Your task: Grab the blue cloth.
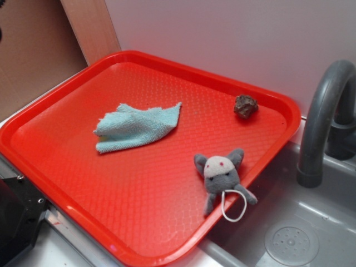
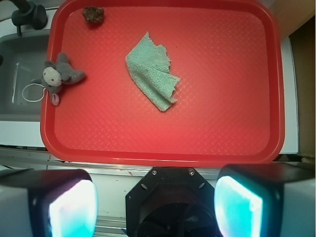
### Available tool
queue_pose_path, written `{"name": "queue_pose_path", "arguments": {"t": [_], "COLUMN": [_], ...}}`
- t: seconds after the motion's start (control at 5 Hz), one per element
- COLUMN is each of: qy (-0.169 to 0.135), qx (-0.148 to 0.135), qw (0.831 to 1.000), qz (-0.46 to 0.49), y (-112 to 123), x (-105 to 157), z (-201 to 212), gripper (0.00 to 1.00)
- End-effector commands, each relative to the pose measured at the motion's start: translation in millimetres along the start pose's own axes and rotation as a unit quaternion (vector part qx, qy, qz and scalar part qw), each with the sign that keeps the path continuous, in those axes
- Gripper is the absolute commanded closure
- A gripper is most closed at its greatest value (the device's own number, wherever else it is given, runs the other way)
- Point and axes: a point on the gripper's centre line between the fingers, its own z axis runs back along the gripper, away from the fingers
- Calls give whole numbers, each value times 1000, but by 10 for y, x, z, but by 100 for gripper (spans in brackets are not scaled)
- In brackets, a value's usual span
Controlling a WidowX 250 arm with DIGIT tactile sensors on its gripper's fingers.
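Observation:
The blue cloth (image 1: 139, 129) is a small light turquoise terry piece with frayed edges. It lies crumpled flat left of the middle of the red tray (image 1: 167, 222). In the wrist view the cloth (image 2: 152, 71) is near the tray's centre, far from my fingers. My gripper (image 2: 155, 205) is open and empty, high above the tray's near edge. Its two fingers (image 2: 69, 207) stand wide apart at the bottom of the wrist view. The gripper does not show in the exterior view.
A grey plush mouse (image 1: 222, 175) with a white face lies at the tray's right edge, partly over the grey sink (image 1: 289, 233). A brown lump (image 1: 245, 105) sits at the tray's far right corner. A grey faucet (image 1: 322, 117) stands at the right. The robot's black base (image 2: 170, 202) is below the tray.

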Motion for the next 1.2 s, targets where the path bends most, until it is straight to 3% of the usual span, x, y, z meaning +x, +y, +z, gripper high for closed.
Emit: {"name": "queue_pose_path", "arguments": {"t": [0.0, 0.4, 0.6, 1.0], "qy": [0, -15, -19, 6], "qx": [0, -3, 9, -11], "qw": [1000, 1000, 997, 959], "qz": [0, -5, -68, -283], "y": [0, 25, -9, -10], "x": [0, 160, 177, 66], "z": [0, 57, 47, -41], "gripper": [0, 0, 0, 0]}}
